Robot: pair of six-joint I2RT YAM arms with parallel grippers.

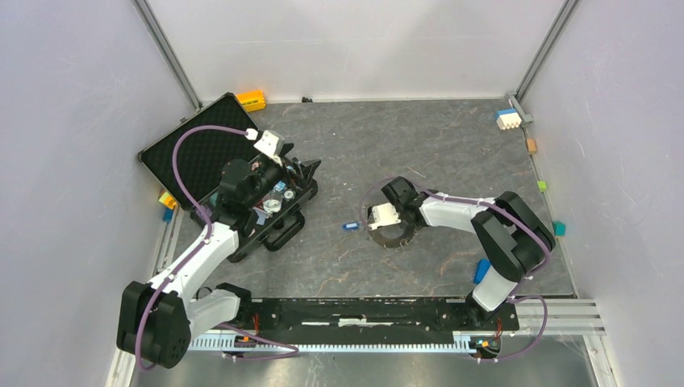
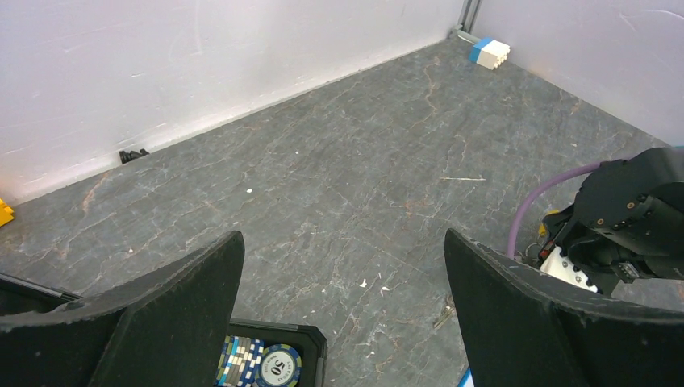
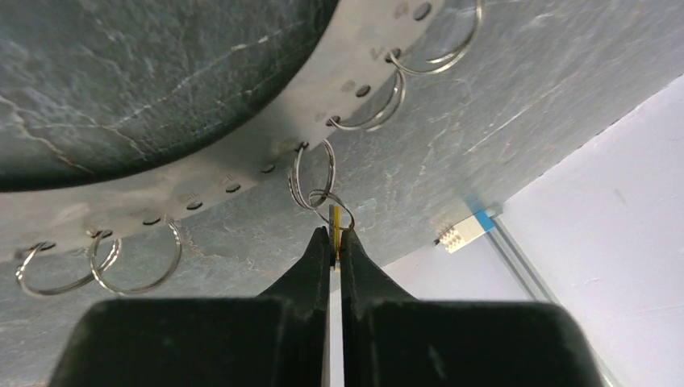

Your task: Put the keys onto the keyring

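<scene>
The keyring is a flat silvery metal band (image 3: pixel 242 173) bent into a big hoop (image 1: pixel 397 239), with holes that carry several small split rings (image 3: pixel 314 173). My right gripper (image 3: pixel 335 235) is shut on the yellow key (image 3: pixel 335 219), seen edge-on, its tip at a small ring that hangs from the band. From above, the right gripper (image 1: pixel 377 219) is at the hoop's right, far side. The blue key (image 1: pixel 350 226) lies on the table just left of the hoop. My left gripper (image 2: pixel 343 242) hangs open and empty over the chip tray (image 1: pixel 282 234), well left of the keys.
An open black case (image 1: pixel 202 153) holds poker chips (image 2: pixel 278 367) at the left. Toy blocks lie around the edges: orange (image 1: pixel 251 100), white-and-blue (image 1: pixel 507 119), blue (image 1: pixel 481 270). White walls close in three sides. A tiny metal piece (image 2: pixel 443 313) lies on the table.
</scene>
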